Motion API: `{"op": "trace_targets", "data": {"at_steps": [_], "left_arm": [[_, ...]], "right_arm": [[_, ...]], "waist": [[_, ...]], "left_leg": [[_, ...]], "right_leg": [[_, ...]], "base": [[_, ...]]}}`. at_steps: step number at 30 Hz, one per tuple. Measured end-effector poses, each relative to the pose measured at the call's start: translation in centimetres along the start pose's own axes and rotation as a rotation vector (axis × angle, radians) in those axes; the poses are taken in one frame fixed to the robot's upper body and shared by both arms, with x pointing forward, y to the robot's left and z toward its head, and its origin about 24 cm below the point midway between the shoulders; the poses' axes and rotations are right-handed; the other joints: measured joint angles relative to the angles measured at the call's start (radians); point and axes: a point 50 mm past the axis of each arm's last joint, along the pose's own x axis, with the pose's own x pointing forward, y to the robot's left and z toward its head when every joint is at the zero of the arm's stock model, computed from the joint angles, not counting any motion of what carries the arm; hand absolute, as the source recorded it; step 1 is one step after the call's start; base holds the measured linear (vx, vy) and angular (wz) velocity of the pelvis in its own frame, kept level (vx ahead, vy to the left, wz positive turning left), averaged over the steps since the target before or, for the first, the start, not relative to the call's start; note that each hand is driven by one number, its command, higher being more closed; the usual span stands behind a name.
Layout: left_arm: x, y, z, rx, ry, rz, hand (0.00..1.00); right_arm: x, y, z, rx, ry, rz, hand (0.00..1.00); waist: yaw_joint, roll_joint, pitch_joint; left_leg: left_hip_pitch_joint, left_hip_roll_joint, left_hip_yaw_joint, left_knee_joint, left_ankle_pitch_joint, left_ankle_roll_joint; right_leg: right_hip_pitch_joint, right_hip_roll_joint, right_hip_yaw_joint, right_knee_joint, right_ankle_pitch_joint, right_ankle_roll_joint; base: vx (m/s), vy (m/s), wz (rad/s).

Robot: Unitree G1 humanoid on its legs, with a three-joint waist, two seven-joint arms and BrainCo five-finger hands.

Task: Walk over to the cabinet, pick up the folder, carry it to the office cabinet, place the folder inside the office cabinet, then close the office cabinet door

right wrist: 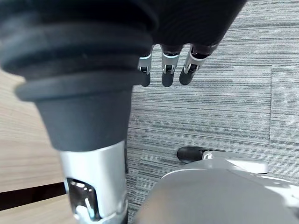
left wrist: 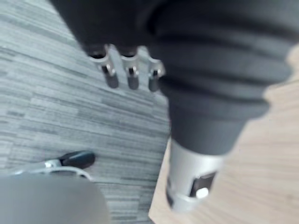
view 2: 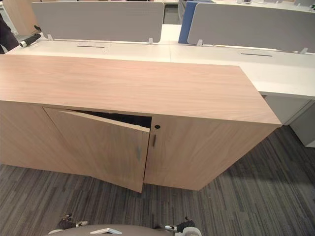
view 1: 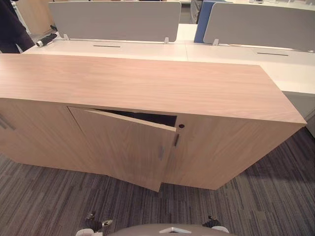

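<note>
Nearest, both arms hang at the robot's sides over grey striped carpet (view 1: 59,196). Left hand (left wrist: 132,74): fingers (left wrist: 111,80) loose and apart, pointing down, nothing in them. Right hand (right wrist: 167,70): the same, slack and holding nothing. So the folder is in neither hand. I cannot tell whether it lies in the dark gap behind the door.

Dead ahead, 12 o'clock: low wood-grain cabinet (view 1: 147,83). One door (view 1: 123,145) stands ajar, hinged on its 9 o'clock edge. Its free 3 o'clock edge is swung out toward the robot, with a slim handle (view 1: 161,152) near that edge. The neighbouring fronts sit flush.

Judgement: hands hanging low suit standing off, not reaching. With the door part open, the step in hand is likely shutting it, though neither hand is on it now.

Beyond the cabinet, a white table (view 1: 147,49) carries grey divider screens (view 1: 118,19). At 10 o'clock, a person's dark sleeve (view 1: 10,29).
</note>
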Motion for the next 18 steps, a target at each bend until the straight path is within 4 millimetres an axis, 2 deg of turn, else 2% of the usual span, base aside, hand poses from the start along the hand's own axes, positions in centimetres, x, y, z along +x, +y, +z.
{"op": "trace_targets", "data": {"at_steps": [18], "left_arm": [[-0.13, 0.03, -0.66, 0.020, 0.024, 0.006, 0.00]], "right_arm": [[0.03, -0.05, 0.00, 0.027, 0.007, -0.003, 0.00]], "waist": [[0.003, 0.000, 0.002]], "left_leg": [[-0.007, 0.000, -0.008, 0.000, -0.005, -0.005]], "right_leg": [[-0.004, 0.000, -0.008, 0.003, -0.010, -0.006]], "base": [[0.00, 0.000, 0.00]]}}
